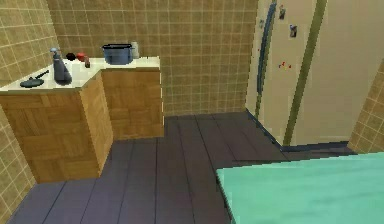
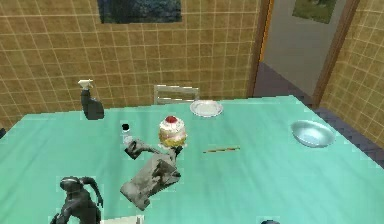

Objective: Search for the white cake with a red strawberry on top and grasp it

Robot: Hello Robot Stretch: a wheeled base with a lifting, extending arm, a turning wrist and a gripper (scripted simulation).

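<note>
Cake (image 2: 173, 131) on green table (image 2: 260, 175)
White with a red top, it stands upright beside a small bottle (image 2: 128, 138), likely set out as for a meal; plate (image 2: 207, 108) and bowl (image 2: 313, 133) farther off look empty. Gripper's state, and where the cake lies from it, I cannot tell.

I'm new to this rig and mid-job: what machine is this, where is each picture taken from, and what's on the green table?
This is a wheeled robot that fetches things. The forward view looks ahead: a kitchen counter with a pot, a fridge, and a corner of the green table. The arm side view looks out over that table. On it: the white cake with a red top, a white plate, a grey bowl, a dark spray bottle, a grey lumpy object and a dark figurine.
</note>
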